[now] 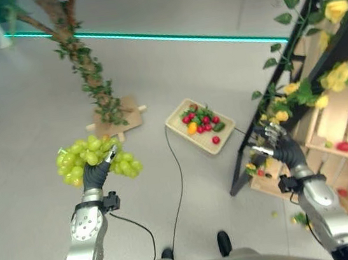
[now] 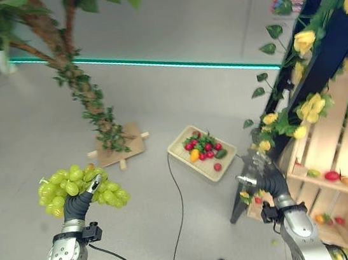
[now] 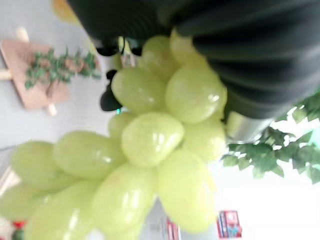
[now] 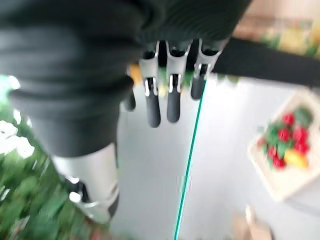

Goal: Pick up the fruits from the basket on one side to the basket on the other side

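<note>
While the left eye view takes in the whole floor scene, the wrist views add close detail of each hand.

Item 1: bunch of green grapes (image 1: 94, 158). Held up in the air at the robot's left, well apart from the tray. The left wrist view brings the grapes right up to the camera, hanging below the dark ribbed cover, with a wooden base on the floor behind them.

Item 2: left hand (image 1: 96, 172). Raised, fingers curled round the top of the grape bunch; a silver finger shows against the fruit.

Item 3: right hand (image 1: 280, 145). Raised near the dark frame (image 1: 266, 98) of the wooden shelf (image 1: 343, 127). The right wrist view shows its fingers (image 4: 152, 107) fairly straight and spread, with nothing between them.

Item 4: shallow tray basket (image 1: 180, 129). Lies on the grey floor (image 1: 17, 112) between the artificial tree (image 1: 86, 71) and the shelf frame. It holds small red fruits (image 1: 206, 123), an orange-yellow piece and some green ones. The right wrist view shows the same tray from afar.

Item 5: shelf. Draped with yellow roses (image 1: 340, 75) and leaves; a red fruit (image 1: 343, 145) lies on a shelf board.

Item 6: teal line (image 1: 168, 38). Runs across the floor behind the tree.
</note>
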Available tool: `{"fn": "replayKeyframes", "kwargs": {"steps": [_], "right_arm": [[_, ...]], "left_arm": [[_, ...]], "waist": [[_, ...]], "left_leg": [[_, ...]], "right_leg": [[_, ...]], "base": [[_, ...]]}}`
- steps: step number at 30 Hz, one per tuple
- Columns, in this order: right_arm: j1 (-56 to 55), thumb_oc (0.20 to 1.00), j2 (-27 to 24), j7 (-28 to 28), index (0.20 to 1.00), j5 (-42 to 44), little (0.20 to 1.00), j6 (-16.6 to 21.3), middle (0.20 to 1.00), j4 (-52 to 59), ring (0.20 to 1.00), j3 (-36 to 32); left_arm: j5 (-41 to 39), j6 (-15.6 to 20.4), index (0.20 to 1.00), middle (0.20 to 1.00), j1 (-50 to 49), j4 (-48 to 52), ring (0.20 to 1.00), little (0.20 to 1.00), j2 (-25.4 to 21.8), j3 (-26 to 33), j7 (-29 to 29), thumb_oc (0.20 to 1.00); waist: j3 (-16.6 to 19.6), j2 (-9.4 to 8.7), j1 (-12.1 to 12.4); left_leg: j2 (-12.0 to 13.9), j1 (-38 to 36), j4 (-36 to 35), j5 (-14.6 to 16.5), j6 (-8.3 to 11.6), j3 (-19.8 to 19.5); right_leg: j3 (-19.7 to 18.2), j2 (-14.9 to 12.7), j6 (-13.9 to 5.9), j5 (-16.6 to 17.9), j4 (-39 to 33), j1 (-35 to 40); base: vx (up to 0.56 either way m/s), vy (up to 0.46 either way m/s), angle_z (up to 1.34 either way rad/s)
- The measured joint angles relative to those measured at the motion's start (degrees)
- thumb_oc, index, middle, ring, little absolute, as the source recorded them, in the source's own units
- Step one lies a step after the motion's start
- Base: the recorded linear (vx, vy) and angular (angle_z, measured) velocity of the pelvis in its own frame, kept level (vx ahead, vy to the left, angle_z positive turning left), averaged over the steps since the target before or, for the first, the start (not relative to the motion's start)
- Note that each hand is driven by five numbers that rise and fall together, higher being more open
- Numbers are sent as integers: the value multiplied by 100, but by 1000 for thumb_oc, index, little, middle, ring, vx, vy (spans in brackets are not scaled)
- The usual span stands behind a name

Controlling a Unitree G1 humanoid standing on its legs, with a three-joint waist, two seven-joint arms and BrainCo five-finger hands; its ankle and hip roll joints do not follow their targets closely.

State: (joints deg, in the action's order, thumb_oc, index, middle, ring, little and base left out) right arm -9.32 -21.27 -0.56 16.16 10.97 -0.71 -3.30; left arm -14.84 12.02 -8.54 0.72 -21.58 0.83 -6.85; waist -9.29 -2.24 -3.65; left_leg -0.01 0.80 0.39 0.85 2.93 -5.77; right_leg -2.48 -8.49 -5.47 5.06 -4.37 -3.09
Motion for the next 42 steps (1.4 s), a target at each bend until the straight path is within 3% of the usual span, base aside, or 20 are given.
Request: {"fn": "replayKeyframes", "kwargs": {"steps": [1, 2, 3, 4, 7, 8, 10, 11, 12, 13, 15, 16, 18, 19, 20, 21, 22, 27, 33, 42], "right_arm": [[-103, 1000, 53, 0, 1000, -1, 1000, 3, 1000, 14, 1000, -62], [-129, 1000, 154, -22, 1000, -1, 1000, -5, 1000, -22, 1000, -108], [-121, 1000, 228, -30, 1000, -1, 1000, -3, 1000, 0, 1000, -165], [-65, 1000, 347, -64, 1000, 2, 1000, -1, 1000, 54, 1000, -233], [-44, 1000, 380, -106, 1000, 21, 1000, 18, 1000, 59, 1000, -323], [20, 1000, 332, -120, 1000, 21, 1000, 3, 1000, 33, 1000, -312], [-78, 1000, 364, -119, 1000, 22, 1000, 0, 1000, 44, 1000, -279], [46, 1000, 359, -112, 1000, 22, 1000, -4, 1000, -4, 1000, -197], [29, 1000, 342, -113, 1000, 22, 1000, -3, 1000, -3, 1000, -201], [29, 1000, 300, -118, 1000, 22, 1000, -8, 1000, 6, 1000, -219], [29, 1000, 224, -101, 1000, 22, 1000, -8, 1000, 34, 1000, -227], [31, 1000, 213, -82, 1000, 22, 1000, -10, 1000, 38, 1000, -222], [135, 1000, 194, -65, 1000, 21, 1000, -10, 1000, 61, 1000, -195], [247, 1000, 168, -47, 1000, 20, 1000, -7, 1000, 71, 1000, -122], [324, 1000, 146, -28, 1000, 19, 1000, -3, 1000, 76, 1000, -114], [407, 1000, 107, -5, 1000, 16, 1000, -7, 1000, 67, 1000, -115], [488, 1000, 94, -2, 1000, 17, 1000, -9, 1000, 70, 1000, -114], [338, 1000, 43, -12, 1000, 21, 1000, -7, 1000, 69, 1000, -107], [107, 1000, -47, -13, 1000, 28, 1000, -5, 1000, 81, 1000, -345], [48, 1000, -82, -170, 1000, 27, 1000, 5, 1000, 62, 1000, -645]], "left_arm": [[1, -3, 200, 200, 36, 0, 200, 200, -44, -9, -7, 200], [1, 1, 200, 200, 44, -2, 200, 200, -162, -3, -53, 200], [4, -4, 200, 200, 66, -8, 200, 200, -236, -11, -64, 200], [11, -3, 200, 200, 63, -8, 200, 200, -364, -1, -109, 200], [52, -1, 200, 200, 255, -70, 200, 200, -418, 3, -158, 200], [55, 9, 200, 200, 404, -170, 200, 200, -367, 10, -175, 200], [57, 32, 200, 200, 477, -181, 200, 200, -428, 27, -224, 200], [60, 63, 200, 200, 437, -217, 200, 200, -449, 111, -239, 200], [61, 61, 200, 200, 442, -228, 200, 200, -416, 111, -254, 200], [67, 62, 200, 200, 448, -223, 200, 200, -328, 129, -278, 200], [103, 56, 200, 200, 451, -229, 200, 200, -204, 122, -345, 200], [136, 53, 200, 200, 441, -228, 200, 200, -185, 124, -355, 200], [238, 37, 200, 200, 402, -232, 200, 200, -184, 186, -385, 200], [247, 38, 200, 200, 397, -218, 200, 200, -170, 269, -391, 200], [271, 38, 200, 200, 397, -218, 200, 200, -150, 299, -394, 200], [281, 38, 200, 200, 424, -200, 200, 200, -138, 342, -391, 200], [281, 37, 200, 200, 426, -190, 200, 200, -134, 347, -395, 200], [280, 32, 200, 200, 247, -136, 200, 200, -59, 510, -403, 200], [275, 22, 200, 200, 181, -27, 200, 200, 140, 490, -360, 200], [159, 21, 200, 200, 235, 824, 200, 200, 52, 295, -89, 200]], "waist": [[5, -116, -117], [-13, -209, -151], [-11, -250, -226], [-25, -248, -217], [-86, -237, -449], [-149, -151, -413], [-179, -235, -586], [-240, -167, -382], [-240, -141, -374], [-285, -63, -287], [-397, 139, -190], [-416, 162, -94], [-420, 117, 58], [-416, 95, 176], [-385, 116, 164], [-329, 89, 180], [-328, 92, 184], [-105, 9, 139], [-3, 98, 83], [45, 160, -58]], "left_leg": [[-107, -10, 13, 41, -60, 92], [-207, -35, 31, 41, -159, 308], [-232, -5, 63, 52, -196, 459], [-247, 5, 92, 103, -308, 758], [-496, 54, 278, 283, -467, 1016], [-463, 65, 326, 361, -553, 1150], [-610, 20, 439, 421, -602, 1455], [-445, 48, 425, 516, -641, 1777], [-428, 47, 468, 515, -647, 1887], [-267, 56, 433, 489, -643, 2181], [11, 51, 485, 474, -576, 2450], [71, -27, 442, 447, -539, 2468], [94, -92, 547, 446, -501, 2445], [163, -89, 634, 488, -469, 2384], [170, -57, 514, 527, -478, 2212], [154, -183, 300, 457, -211, 2148], [201, -186, 286, 378, -187, 2165], [478, -344, 228, 357, 21, 2300], [672, -528, 94, 277, 162, 2094], [741, -522, 4, 190, 298, 1981]], "right_leg": [[14, -70, -26, 26, 35, -39], [-14, -154, -255, 189, 157, -156], [-44, -162, -262, 247, 235, -269], [-143, -165, -287, 422, 285, -465], [-145, -236, -347, 646, 296, -676], [-170, -313, -436, 729, 309, -721], [-36, -272, -346, 890, 249, -783], [227, -258, -338, 871, 236, -883], [354, -214, -336, 717, 255, -896], [1184, -260, -75, 278, 640, -921], [1724, -306, -128, -267, 1501, -719], [1815, -330, -26, -511, 1790, -700], [1895, -182, 41, -459, 1489, -356], [1739, -79, 81, -396, 1315, -309], [1644, -26, 65, -414, 1223, -302], [1341, 54, 100, -438, 987, -274], [1320, 62, 107, -384, 894, -250], [1580, 252, 242, -78, 274, -26], [1552, 559, 443, 50, -85, 299], [1551, 630, 444, 29, -86, 309]], "base": [[-132, 479, -62], [-127, 355, -57], [-166, 471, -110], [-90, 255, -108], [-171, 264, -97], [-179, 186, -64], [-213, 187, -79], [-140, 85, -84], [-202, 132, -95], [-199, 102, -49], [-203, 92, -43], [-157, 16, -57], [-135, -32, -66], [-44, -120, -64], [-51, -204, -81], [-37, -196, -43], [-17, -152, -48], [-10, -197, -41], [6, -168, -2], [3, -113, 8]]}}
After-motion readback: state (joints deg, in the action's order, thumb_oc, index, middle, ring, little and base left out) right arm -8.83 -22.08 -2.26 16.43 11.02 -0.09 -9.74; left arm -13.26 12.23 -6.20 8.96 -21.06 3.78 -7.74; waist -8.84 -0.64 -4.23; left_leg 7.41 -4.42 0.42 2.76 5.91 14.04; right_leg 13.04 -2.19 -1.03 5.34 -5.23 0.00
